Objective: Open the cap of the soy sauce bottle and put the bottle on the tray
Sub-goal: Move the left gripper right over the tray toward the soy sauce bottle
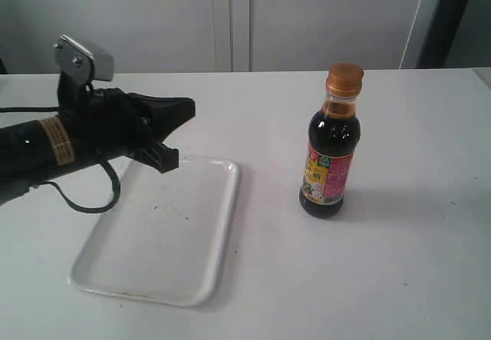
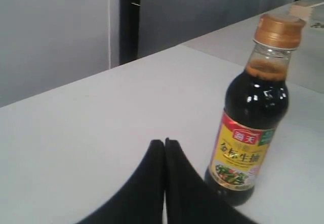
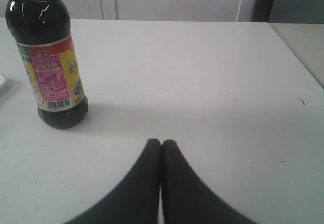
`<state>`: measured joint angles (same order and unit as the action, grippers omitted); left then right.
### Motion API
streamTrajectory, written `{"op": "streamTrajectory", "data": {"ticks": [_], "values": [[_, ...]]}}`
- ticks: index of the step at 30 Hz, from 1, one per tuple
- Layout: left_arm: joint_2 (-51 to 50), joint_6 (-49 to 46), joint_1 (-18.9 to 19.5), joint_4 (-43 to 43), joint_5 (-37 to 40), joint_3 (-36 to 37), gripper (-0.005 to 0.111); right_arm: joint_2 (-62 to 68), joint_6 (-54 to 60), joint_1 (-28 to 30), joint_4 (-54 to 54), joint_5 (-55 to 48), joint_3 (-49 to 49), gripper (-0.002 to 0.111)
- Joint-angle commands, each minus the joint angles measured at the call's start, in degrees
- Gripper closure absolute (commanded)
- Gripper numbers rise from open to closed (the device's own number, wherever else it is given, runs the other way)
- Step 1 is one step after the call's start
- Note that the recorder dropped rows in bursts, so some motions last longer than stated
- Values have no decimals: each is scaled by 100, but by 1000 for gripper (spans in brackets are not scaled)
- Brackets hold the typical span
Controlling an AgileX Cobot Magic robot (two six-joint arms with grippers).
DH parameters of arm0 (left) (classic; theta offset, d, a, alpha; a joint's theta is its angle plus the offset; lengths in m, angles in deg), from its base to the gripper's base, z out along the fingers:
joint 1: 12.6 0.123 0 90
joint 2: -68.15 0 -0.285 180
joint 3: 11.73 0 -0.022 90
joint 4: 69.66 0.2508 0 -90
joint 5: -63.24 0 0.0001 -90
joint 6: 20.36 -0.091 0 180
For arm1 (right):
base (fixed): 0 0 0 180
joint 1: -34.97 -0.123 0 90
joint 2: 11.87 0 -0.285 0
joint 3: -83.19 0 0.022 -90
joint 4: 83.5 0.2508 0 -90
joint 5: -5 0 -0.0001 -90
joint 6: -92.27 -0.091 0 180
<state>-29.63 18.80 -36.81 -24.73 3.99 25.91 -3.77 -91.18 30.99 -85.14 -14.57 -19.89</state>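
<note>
The soy sauce bottle [image 1: 331, 156] stands upright on the white table, right of centre, its orange-brown cap [image 1: 344, 80] closed on the neck. The white tray [image 1: 201, 255] lies flat to its left, with nothing on it. My left gripper [image 1: 186, 110] hovers over the middle of the tray's far edge, shut and holding nothing, its tips pointing toward the bottle. In the left wrist view the bottle [image 2: 251, 128] and cap [image 2: 279, 30] show just past the shut gripper [image 2: 164, 142]. My right gripper [image 3: 161, 142] is shut and empty, low over the table, with the bottle [image 3: 48, 57] some way ahead of it; it is out of the exterior view.
The white table [image 1: 414, 263] stretches around both things. A pale wall with panel seams [image 1: 230, 18] runs behind the far table edge. A dark vertical post [image 1: 445, 18] stands at the back right.
</note>
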Motion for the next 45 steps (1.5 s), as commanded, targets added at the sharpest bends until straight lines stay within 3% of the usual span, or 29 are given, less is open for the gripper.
{"op": "streamTrajectory", "data": {"ticks": [1, 5, 7, 18, 23, 45], "values": [[-330, -40, -405, 97, -287, -271, 107, -32, -22, -25, -13, 32, 30, 108], [-580, -40, -664, 181, -287, -552, 107, -32, -22, -25, -13, 32, 30, 108], [-708, -48, -777, 181, -287, -691, 101, -32, -22, -25, -13, 32, 30, 108], [-1403, -48, -1207, 20, -154, -1344, 26, -32, -22, -25, -13, 32, 30, 108], [-1602, -13, -1286, 317, -295, -1507, 3, -32, -22, -25, -13, 32, 30, 108], [-2692, 150, -1443, 692, -726, -2864, 2, -32, -22, -25, -13, 32, 30, 108]]}}
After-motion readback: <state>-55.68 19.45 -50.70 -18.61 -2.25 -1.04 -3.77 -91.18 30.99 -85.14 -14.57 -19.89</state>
